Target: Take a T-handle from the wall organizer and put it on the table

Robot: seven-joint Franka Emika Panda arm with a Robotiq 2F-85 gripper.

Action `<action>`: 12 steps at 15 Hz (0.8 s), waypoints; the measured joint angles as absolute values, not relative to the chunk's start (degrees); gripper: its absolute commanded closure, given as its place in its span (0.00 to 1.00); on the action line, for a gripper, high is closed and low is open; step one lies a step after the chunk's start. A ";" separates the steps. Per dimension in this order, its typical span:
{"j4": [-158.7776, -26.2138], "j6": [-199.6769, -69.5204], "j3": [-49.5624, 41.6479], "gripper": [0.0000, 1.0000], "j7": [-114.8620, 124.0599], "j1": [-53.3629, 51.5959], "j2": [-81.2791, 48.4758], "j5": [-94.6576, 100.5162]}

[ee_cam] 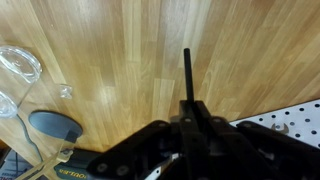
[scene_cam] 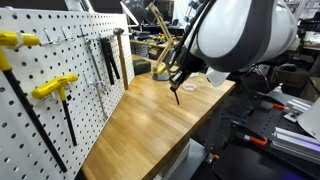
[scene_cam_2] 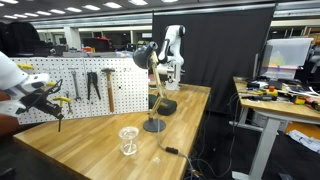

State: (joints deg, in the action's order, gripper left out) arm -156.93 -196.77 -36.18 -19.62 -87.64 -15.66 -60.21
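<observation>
My gripper [ee_cam: 190, 108] is shut on a T-handle tool whose black shaft [ee_cam: 187, 72] sticks out over the wooden table [ee_cam: 250, 50]. In both exterior views the gripper [scene_cam: 178, 80] [scene_cam_2: 48, 100] holds it above the table, away from the white wall organizer [scene_cam: 40, 110] [scene_cam_2: 95, 68]. The shaft tip [scene_cam: 178, 98] points down and hangs clear of the wood. The held tool's yellow handle shows by the gripper [scene_cam_2: 58, 99]. Two more yellow T-handles [scene_cam: 55, 87] [scene_cam: 15, 42] hang on the organizer.
A hammer and other tools [scene_cam: 110, 55] [scene_cam_2: 100, 85] hang on the organizer. A desk lamp [scene_cam_2: 153, 95] with a dark round base [ee_cam: 55, 125] and a clear glass [scene_cam_2: 128, 141] [ee_cam: 20, 62] stand on the table. A small clear object [scene_cam_2: 171, 151] lies near the table edge.
</observation>
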 measured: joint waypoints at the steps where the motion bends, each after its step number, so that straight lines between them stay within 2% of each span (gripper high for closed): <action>1: -156.85 -196.25 -36.18 0.98 -19.20 -87.90 -16.07 -60.22; 12: -148.21 -181.97 -36.36 0.98 -13.79 -85.05 -17.48 -60.18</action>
